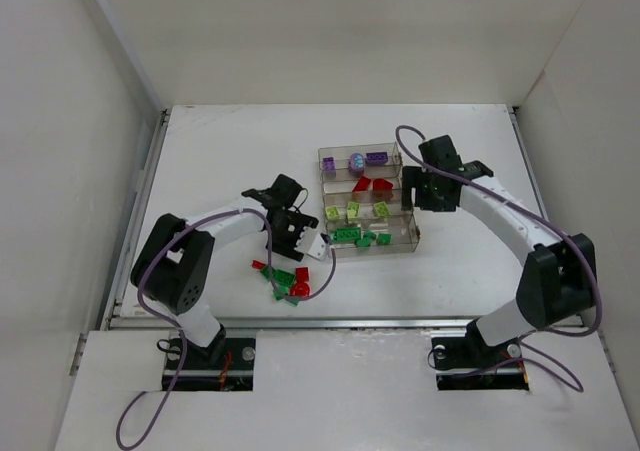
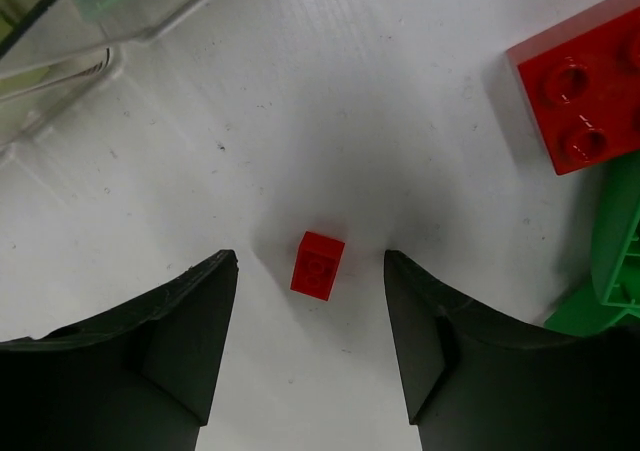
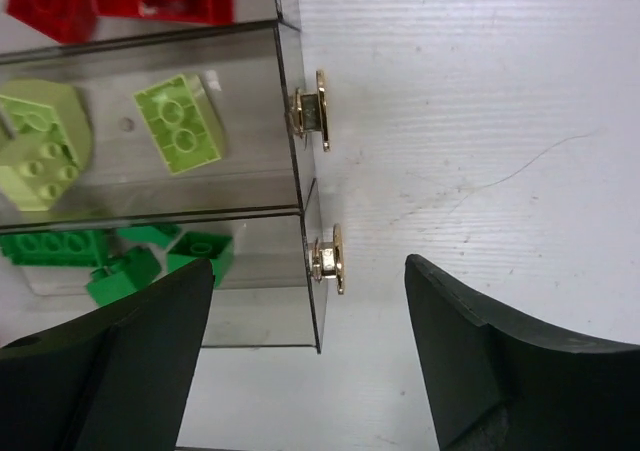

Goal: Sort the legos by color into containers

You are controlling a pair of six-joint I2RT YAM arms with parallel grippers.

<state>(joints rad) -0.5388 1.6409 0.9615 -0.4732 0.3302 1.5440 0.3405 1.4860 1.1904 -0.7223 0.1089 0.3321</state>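
In the top view, the tray [image 1: 413, 233] stands in the middle of the table [image 1: 220, 151]. Its four lanes hold purple, red, lime and dark green bricks, one colour in each. A little heap of loose bricks [image 1: 286, 281], red and green, lies near the tray's front left corner without touching it. Your left gripper [image 1: 303, 243] hangs just beside this heap, and your right gripper [image 1: 425, 189] is at the tray's right wall.

In the left wrist view, the left gripper [image 2: 310, 259] is spread wide, with one finger on each side of a small red brick [image 2: 318, 266]. Neither finger touches it. A big red brick [image 2: 580, 86] and a green brick [image 2: 615, 251] lie to its right. I judge the small brick to be very light, hard and smooth, so it may slip or jump away if you squeeze it off-centre. Take it by its two flat side faces, low and centred.

In the right wrist view, the right gripper [image 3: 308, 271] is also spread and holds nothing. It hovers over the tray's corner, where lime bricks [image 3: 175, 131] and dark green bricks [image 3: 60, 246] lie in neighbouring lanes.
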